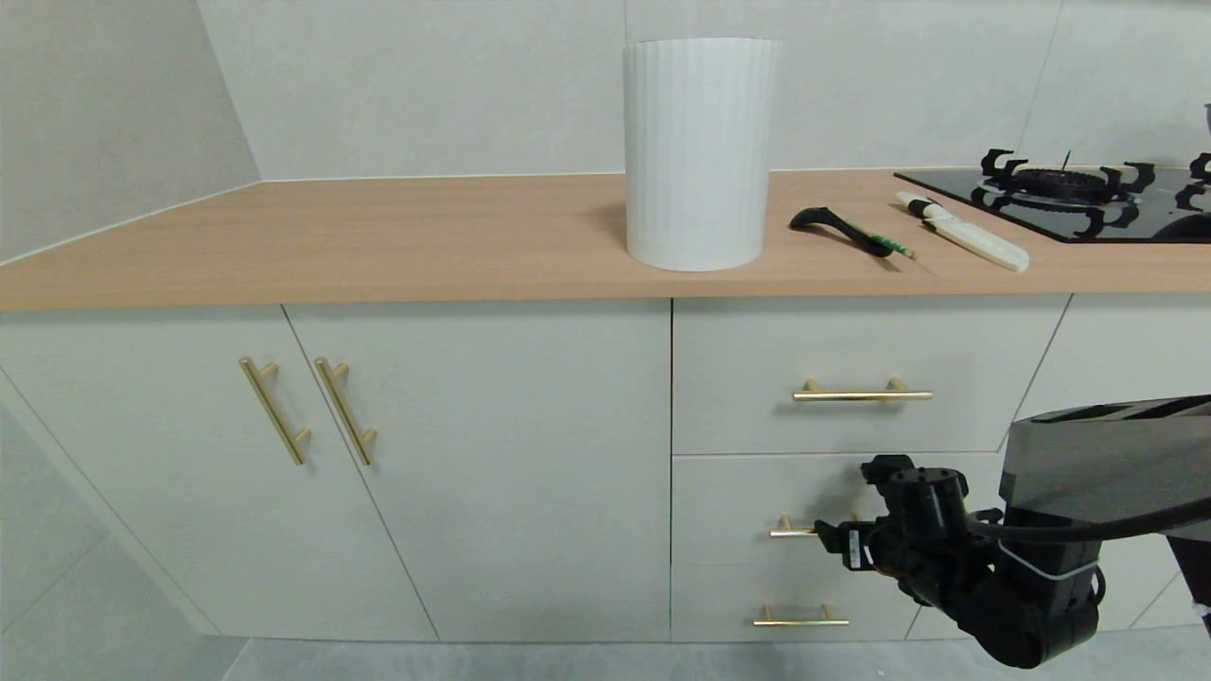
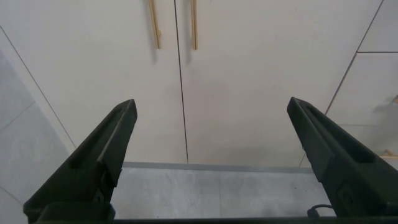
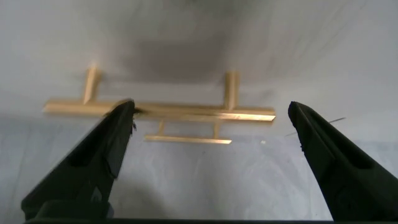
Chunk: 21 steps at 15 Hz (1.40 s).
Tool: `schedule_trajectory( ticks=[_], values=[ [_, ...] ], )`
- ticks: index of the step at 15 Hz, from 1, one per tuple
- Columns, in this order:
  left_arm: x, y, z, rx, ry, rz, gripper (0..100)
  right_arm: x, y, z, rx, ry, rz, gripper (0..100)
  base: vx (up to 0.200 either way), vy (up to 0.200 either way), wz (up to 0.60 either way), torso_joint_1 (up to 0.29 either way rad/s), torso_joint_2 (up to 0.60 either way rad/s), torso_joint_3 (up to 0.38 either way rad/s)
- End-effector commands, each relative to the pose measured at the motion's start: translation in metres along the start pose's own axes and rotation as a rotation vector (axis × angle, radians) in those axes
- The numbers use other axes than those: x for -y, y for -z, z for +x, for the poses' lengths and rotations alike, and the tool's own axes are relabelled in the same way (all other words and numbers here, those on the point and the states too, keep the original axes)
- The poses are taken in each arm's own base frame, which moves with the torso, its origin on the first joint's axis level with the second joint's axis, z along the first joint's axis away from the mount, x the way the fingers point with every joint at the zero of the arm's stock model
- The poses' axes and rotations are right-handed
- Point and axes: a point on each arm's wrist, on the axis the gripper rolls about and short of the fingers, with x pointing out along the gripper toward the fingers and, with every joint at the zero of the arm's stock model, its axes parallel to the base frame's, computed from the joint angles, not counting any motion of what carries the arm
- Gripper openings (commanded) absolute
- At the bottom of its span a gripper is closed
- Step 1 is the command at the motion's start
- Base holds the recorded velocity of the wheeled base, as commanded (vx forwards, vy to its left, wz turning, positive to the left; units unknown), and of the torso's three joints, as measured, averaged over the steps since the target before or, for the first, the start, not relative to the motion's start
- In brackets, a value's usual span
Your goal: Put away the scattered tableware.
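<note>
Starting stage, nothing stowed: knife (image 1: 965, 232) and black-handled utensil (image 1: 847, 227) (peeler, perhaps) lie on bench (image 1: 378, 236), right of white holder (image 1: 698, 151). Right tool (image 3: 210, 109) released, straddling drawer handle (image 3: 161, 112); left tool (image 2: 210, 106) released, empty.

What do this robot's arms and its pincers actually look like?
The right arm is black and chunky, built of rounded joints. A black cable runs along it, a thin white band circles it, and there is a small white label near its tip. The left gripper and right gripper each have two long, flat, dark fingers tapering to blunt tips.
</note>
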Motion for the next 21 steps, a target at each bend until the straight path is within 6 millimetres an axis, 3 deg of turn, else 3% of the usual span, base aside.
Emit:
schedule_trajectory(
  ticks=[1, 16, 21],
  values=[
    [0.0, 0.0, 0.0, -0.003, 0.0, 0.0, 100, -0.001, 0.002, 0.004, -0.006, 0.0, 0.008, 100, 0.0, 0.0, 0.0, 0.0, 0.0, 0.0],
    [0.0, 0.0, 0.0, -0.001, 0.0, 0.0, 100, 0.0, 0.013, 0.002, -0.049, 0.007, -0.026, 100, 0.0, 0.0, 0.0, 0.0, 0.0, 0.0],
    [0.0, 0.0, 0.0, -0.001, 0.0, 0.0, 100, 0.003, 0.013, -0.008, -0.061, 0.008, -0.056, 100, 0.0, 0.0, 0.0, 0.0, 0.0, 0.0]
  ],
)
